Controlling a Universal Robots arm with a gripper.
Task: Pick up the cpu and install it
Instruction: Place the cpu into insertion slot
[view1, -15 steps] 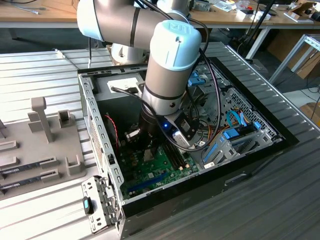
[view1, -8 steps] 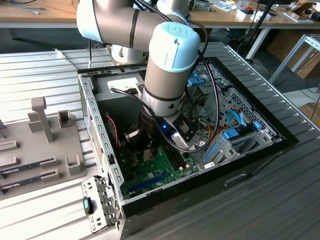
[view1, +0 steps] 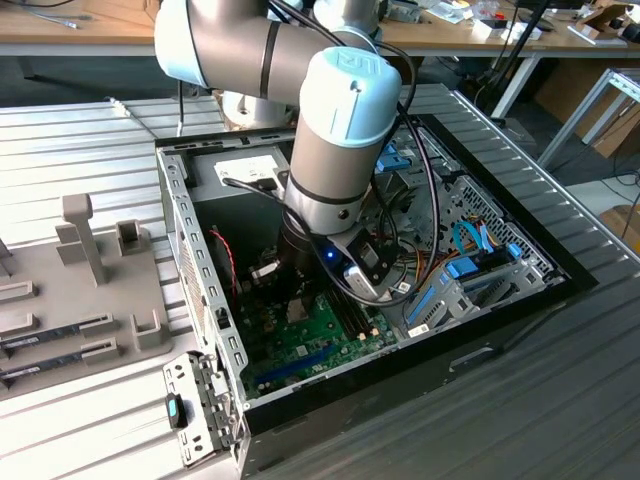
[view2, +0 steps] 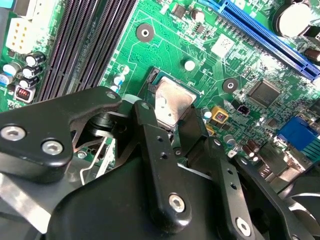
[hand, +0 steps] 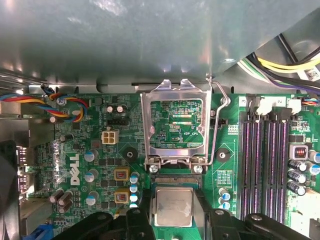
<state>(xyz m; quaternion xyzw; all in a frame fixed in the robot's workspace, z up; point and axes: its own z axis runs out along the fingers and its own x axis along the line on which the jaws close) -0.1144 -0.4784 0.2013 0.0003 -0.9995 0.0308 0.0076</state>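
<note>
Reaching down inside the open computer case (view1: 190, 230), the gripper (hand: 173, 212) is clamping the cpu (hand: 173, 206) between its black fingers (view2: 155, 150), just above the green motherboard (hand: 100, 165) beside the raised socket frame (hand: 175, 125).

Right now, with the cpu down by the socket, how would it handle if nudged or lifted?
The cpu looks like a flat rigid plate, so probably stiff and unlikely to roll. Its smooth metal top may be slippery. Being thin, it is likely light.
</note>
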